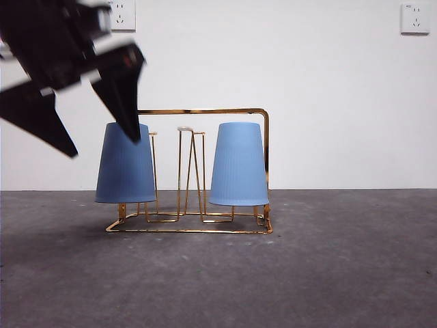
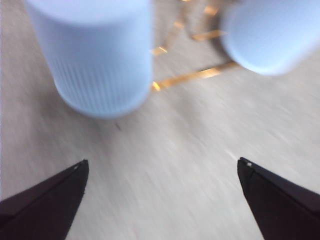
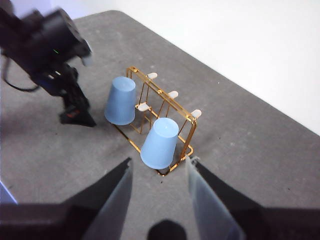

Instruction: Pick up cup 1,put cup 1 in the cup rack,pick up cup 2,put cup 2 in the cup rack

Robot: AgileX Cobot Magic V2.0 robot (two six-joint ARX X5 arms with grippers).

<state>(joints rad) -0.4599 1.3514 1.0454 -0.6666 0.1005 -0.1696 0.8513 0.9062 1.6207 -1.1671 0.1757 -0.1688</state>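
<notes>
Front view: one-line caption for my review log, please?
Two blue cups sit inverted on the gold rack; open left gripper beside one.

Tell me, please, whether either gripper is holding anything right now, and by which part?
Nothing is held: left gripper is open and right gripper is closing, both empty.

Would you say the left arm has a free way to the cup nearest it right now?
Probably yes. The left claw is open and empty, hanging just beside the left cup, which sits upside down on the rack. Nothing stands between them; the right claw waits well away.
</notes>
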